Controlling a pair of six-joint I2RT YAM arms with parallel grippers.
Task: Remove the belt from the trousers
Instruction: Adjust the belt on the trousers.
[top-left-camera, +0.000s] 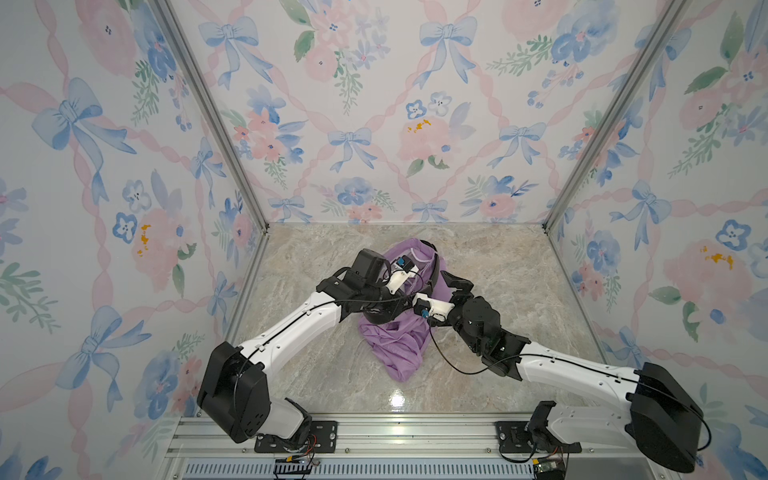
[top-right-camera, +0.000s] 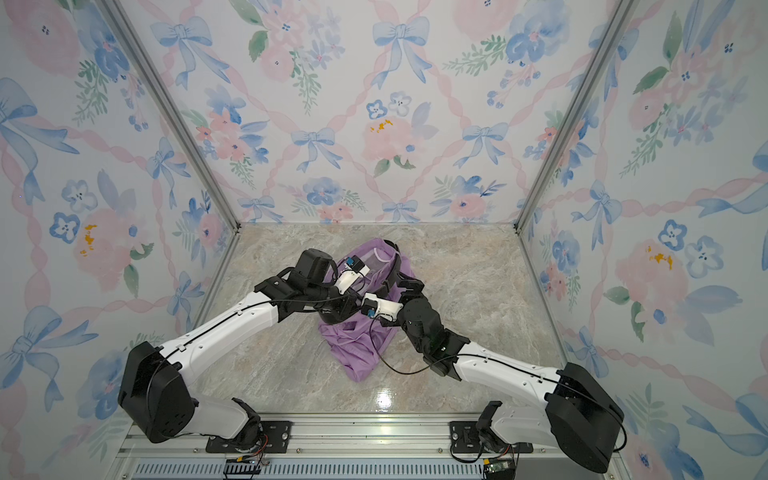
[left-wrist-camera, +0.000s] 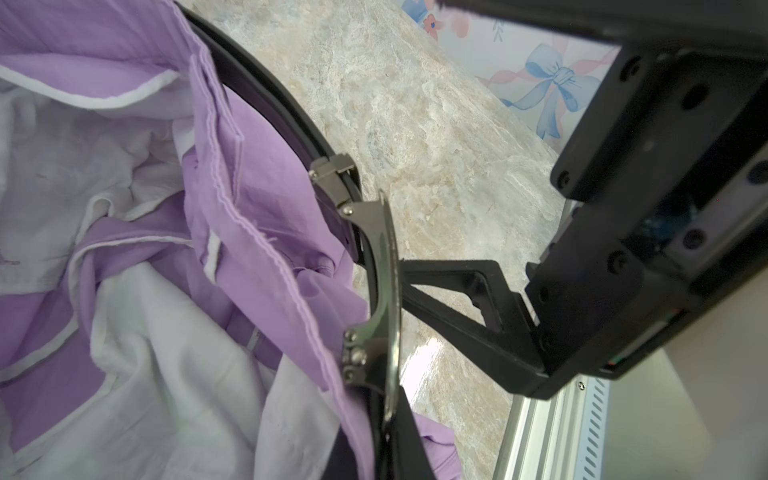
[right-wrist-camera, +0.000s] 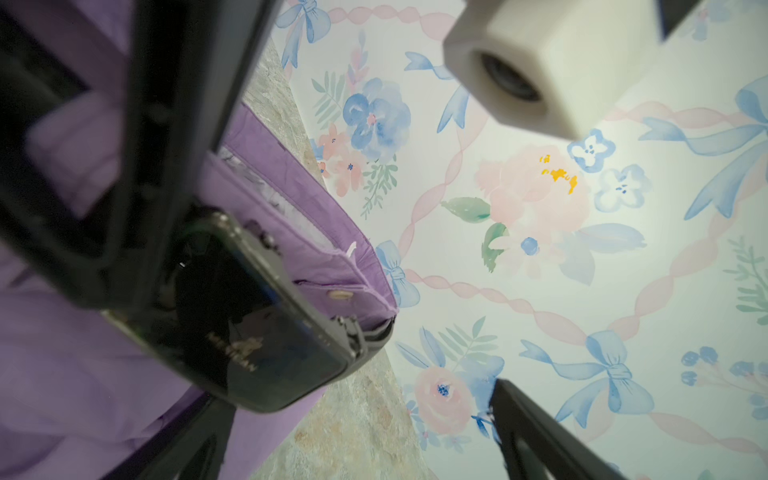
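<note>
1. Trousers (left-wrist-camera: 257, 174): thin lilac cloth, matt, creased; white lining cloth.
2. Belt (left-wrist-camera: 257, 79): smooth black strap, slight sheen.
3. Buckle (left-wrist-camera: 388, 270): polished metal, mirror-glossy.
4. Tabletop (top-left-camera: 498, 270): stone-look, glossy; glare lower centre.

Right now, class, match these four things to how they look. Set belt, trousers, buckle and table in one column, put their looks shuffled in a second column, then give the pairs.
Column one
1 belt
2 trousers
3 buckle
4 table

Column two
A lilac cloth
B shiny metal
C marbled beige
D black strap

Pairs: 1-D, 2-A, 3-B, 4-C
</note>
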